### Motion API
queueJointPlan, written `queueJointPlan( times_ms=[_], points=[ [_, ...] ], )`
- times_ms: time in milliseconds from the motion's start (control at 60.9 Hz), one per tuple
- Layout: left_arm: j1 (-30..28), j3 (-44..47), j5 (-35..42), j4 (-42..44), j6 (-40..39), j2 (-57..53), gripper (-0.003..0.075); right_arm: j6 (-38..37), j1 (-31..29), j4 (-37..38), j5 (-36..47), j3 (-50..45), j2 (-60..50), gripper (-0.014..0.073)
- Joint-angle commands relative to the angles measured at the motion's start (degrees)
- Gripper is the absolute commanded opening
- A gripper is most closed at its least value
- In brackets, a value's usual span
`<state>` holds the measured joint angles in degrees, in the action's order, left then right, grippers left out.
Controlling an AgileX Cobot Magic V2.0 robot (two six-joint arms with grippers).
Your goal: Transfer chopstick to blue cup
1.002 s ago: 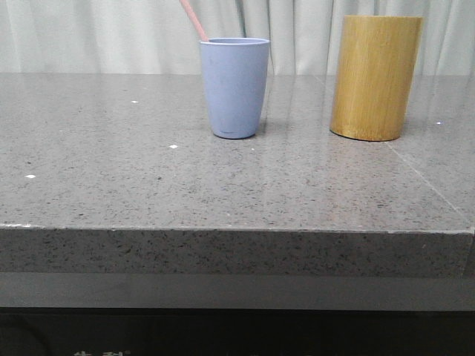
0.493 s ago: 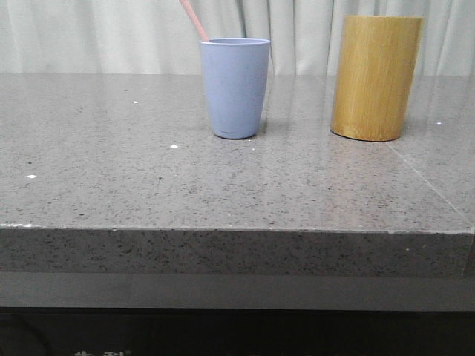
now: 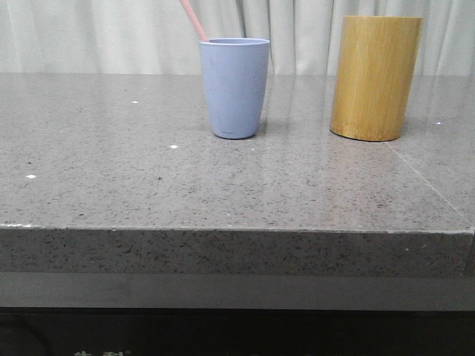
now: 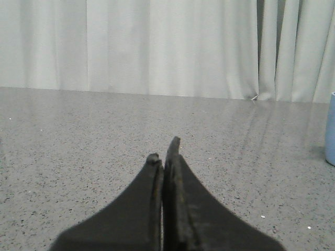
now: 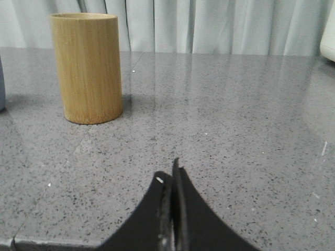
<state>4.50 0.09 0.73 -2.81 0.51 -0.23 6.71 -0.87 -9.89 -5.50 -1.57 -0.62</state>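
Front view, item list. Blue cup (image 3: 234,87): upright on the grey stone table (image 3: 148,185), toward the far side, a little left of centre. Chopstick (image 3: 194,20): pink shaft rising out of the cup's mouth, leaning toward 11 o'clock and running off the top of the frame; lower end hidden inside the cup, presumably propped on the base with the shaft against the rim, which would explain the slant. Bamboo cylinder (image 3: 375,78): upright at 3 o'clock of the blue cup, well apart from it, taller and wider; contents not visible.

Left wrist view. Left gripper (image 4: 163,151): both dark fingers pressed together with nothing between them, low over bare table; edge of the blue cup at 3 o'clock of the frame, well apart from the fingertips.

Right wrist view. Right gripper (image 5: 170,175): fingers likewise closed on each other, empty, near the table's front edge; bamboo cylinder at 10 o'clock, well apart.

Assessment: the chopstick sits in the blue cup, so the transfer reads as complete. Both tools clenched and clear of the cups suggests a parked posture, kept away so as not to knock the leaning stick or tip the light cup. Nothing further appears required
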Motion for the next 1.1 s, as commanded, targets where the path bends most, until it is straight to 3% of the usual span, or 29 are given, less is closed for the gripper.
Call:
queueJointPlan(
  times_ms=[0, 197, 525, 1084],
  points=[
    [0.44, 0.55, 4.85, -0.13, -0.51, -1.41, -0.0019, -3.46, 0.0, 2.39, 5.5, 0.26, -1.24, -0.0069],
    [0.44, 0.55, 4.85, -0.13, -0.51, -1.41, -0.0019, -12.49, 0.04, 9.08, 5.5, 0.26, -1.24, -0.0069],
    [0.44, 0.55, 4.85, -0.13, -0.51, -1.41, -0.0019, -12.43, 5.25, 8.66, 5.5, 0.26, -1.24, -0.0069],
    [0.44, 0.55, 4.85, -0.13, -0.51, -1.41, -0.0019, -12.23, 2.29, 8.55, 5.5, 0.26, -1.24, -0.0069]
  ],
)
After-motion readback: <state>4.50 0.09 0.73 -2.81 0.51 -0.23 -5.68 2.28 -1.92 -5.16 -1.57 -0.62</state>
